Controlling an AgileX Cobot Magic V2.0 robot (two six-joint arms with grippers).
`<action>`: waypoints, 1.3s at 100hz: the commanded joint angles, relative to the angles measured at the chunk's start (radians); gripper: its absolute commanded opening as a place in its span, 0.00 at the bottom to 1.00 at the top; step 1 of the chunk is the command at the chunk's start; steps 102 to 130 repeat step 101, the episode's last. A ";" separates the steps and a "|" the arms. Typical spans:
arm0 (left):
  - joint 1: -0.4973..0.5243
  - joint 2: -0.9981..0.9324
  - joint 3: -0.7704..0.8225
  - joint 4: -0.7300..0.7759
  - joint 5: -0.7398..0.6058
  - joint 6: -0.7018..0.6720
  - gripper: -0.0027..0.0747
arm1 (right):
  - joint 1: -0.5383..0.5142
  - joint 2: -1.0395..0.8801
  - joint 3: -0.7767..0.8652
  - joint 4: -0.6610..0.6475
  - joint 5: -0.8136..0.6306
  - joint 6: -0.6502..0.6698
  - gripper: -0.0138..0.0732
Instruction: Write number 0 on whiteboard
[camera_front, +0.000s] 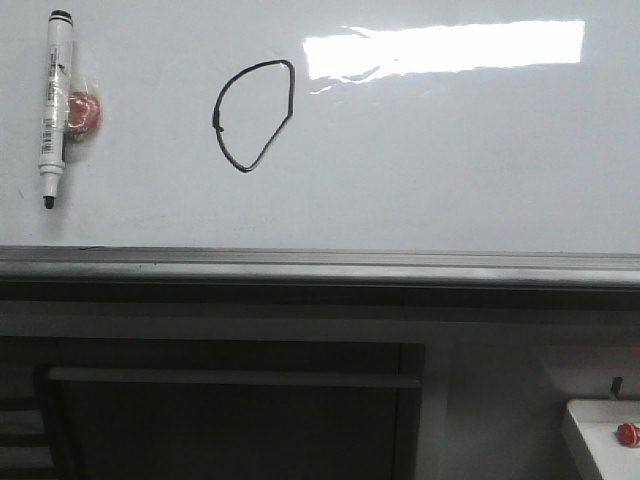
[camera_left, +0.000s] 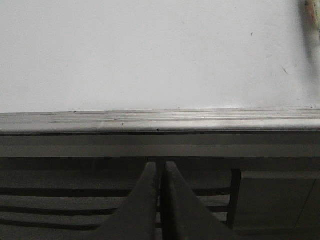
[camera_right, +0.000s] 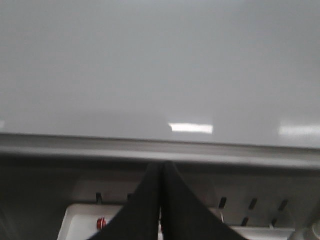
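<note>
Looking at the front view first: it's the only one that shows the number 0 (camera_front: 254, 114), a lopsided black loop drawn on the whiteboard (camera_front: 450, 160), left of centre and just left of the bright light reflection (camera_front: 445, 47). One white marker pen (camera_front: 54, 106) lies on the board near its left edge, tip pointing down, with one red round thing (camera_front: 83, 110) touching its right side. A white tray (camera_front: 600, 435) sits low at the right with one more small red item (camera_front: 627, 433) in it.

Neither arm appears there. The wrist cams fill that in: left gripper (camera_left: 160, 200) has its fingers pressed together with nothing between them, below the grey rail (camera_left: 160, 121). Right gripper (camera_right: 160, 200) is the same, closed and empty, over the tray. So one loop, one pen, two red bits, two grippers.
</note>
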 joint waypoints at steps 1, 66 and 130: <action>0.003 -0.027 0.012 0.000 -0.072 -0.013 0.01 | -0.005 -0.019 0.022 0.001 0.038 0.001 0.10; 0.003 -0.027 0.012 0.000 -0.072 -0.013 0.01 | -0.005 -0.021 0.022 0.001 0.029 0.001 0.10; 0.003 -0.027 0.012 0.000 -0.072 -0.013 0.01 | -0.005 -0.021 0.022 0.001 0.029 0.001 0.10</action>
